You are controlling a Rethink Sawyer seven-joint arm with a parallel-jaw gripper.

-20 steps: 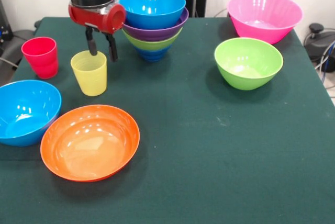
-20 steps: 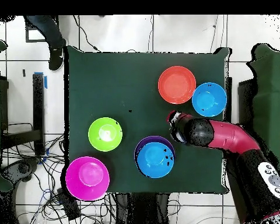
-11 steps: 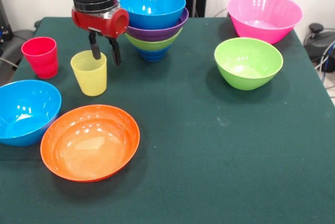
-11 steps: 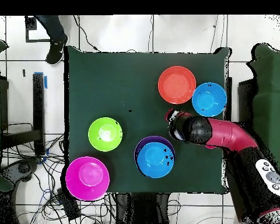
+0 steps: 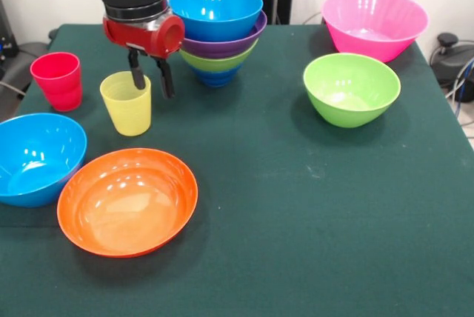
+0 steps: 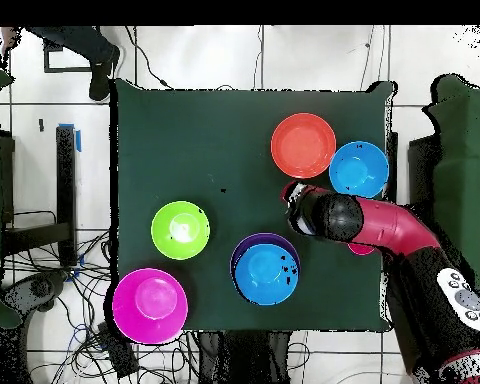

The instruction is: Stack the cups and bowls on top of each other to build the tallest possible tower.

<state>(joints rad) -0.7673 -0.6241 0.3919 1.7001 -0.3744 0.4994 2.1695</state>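
Observation:
The tower [image 5: 217, 32] stands at the back of the table: a light blue bowl on top, purple and lime green beneath, a dark blue base just showing. From above, the tower [image 6: 266, 270] shows mostly its blue top. The translucent yellow cup [image 5: 127, 102] stands upright left of it, and the red cup [image 5: 57, 80] further left. My gripper [image 5: 152, 86] hangs open at the yellow cup's far right rim. One finger [image 5: 138, 78] is over the rim, the other is outside to the right. Whether either touches I cannot tell. In the overhead view the gripper [image 6: 296, 196] and arm hide the yellow cup.
Loose bowls lie around: light blue [image 5: 33, 158] and orange [image 5: 127, 200] at the near left, lime green [image 5: 351, 87] and big pink [image 5: 374, 23] on the right. Overhead, a person's shoe [image 6: 99, 80] shows beyond the table's far left corner.
The open gripper has shifted slightly right and lower, closer to the yellow cup's right rim. No cup or bowl has moved.

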